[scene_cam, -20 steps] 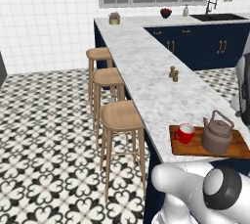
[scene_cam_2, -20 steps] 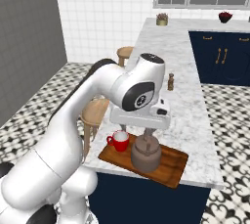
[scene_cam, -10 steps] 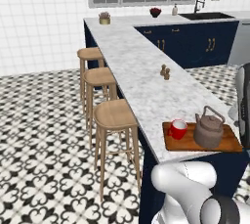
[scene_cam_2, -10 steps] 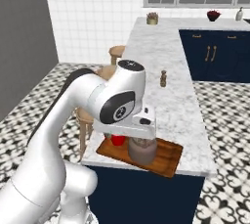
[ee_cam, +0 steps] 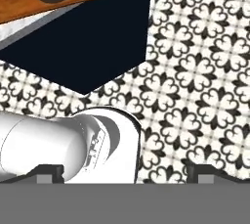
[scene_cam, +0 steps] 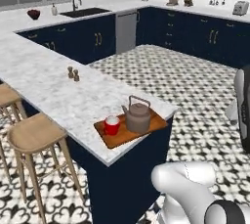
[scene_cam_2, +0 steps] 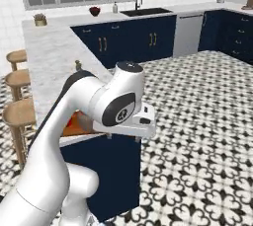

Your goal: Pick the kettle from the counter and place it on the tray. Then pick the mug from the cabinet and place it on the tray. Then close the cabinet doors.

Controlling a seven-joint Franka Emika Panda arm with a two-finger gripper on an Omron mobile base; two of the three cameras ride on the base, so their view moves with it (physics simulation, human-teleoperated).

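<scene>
pincer: my pincer [ee_cam: 125,171] stands wide open and empty, its two dark tips at the bottom corners of the hand view, over patterned floor.
tray: the reddish-brown wooden tray [scene_cam: 154,123] lies at the corner of the marbled tabletop [scene_cam: 53,88].
load: the grey metal kettle [scene_cam: 137,115] and small red mug [scene_cam: 112,125] already sit on it, side by side.
bearing: in the hand view the tray sits upper left, well away from my pincer.
cabinet doors: I judge closing them is next, but I cannot tell which way they lie.
</scene>
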